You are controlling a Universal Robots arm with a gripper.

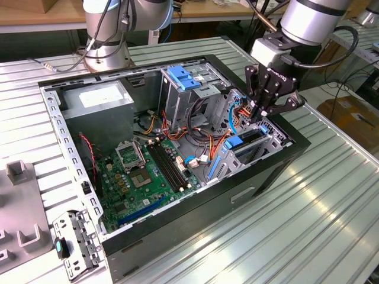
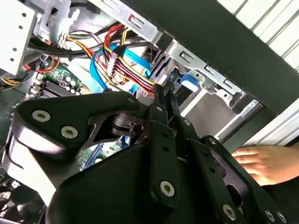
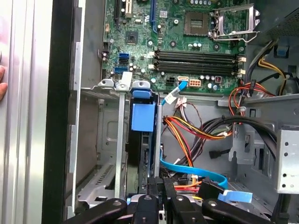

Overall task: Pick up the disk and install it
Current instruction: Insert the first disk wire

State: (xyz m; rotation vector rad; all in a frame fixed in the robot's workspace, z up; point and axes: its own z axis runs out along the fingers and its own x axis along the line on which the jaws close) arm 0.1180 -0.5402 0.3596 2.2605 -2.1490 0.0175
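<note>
White lettering runs across the body of the black metal gripper (image 1: 259,112) in the exterior view: 1 short word, a maker's mark. Over on the grey metal box (image 1: 103,121), a white rectangular sticker (image 1: 98,97) carries fine dark print, too small to make out. The green circuit board (image 3: 187,46) shows tiny white markings beside its sockets in the first wrist view, none legible, and no numbers can be read anywhere

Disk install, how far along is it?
Done: the disk stands edge-on inside the drive bay. In hand: the gripper is right at the disk, above the bay. Left: the views don't settle whether the disk is fully seated.
</note>
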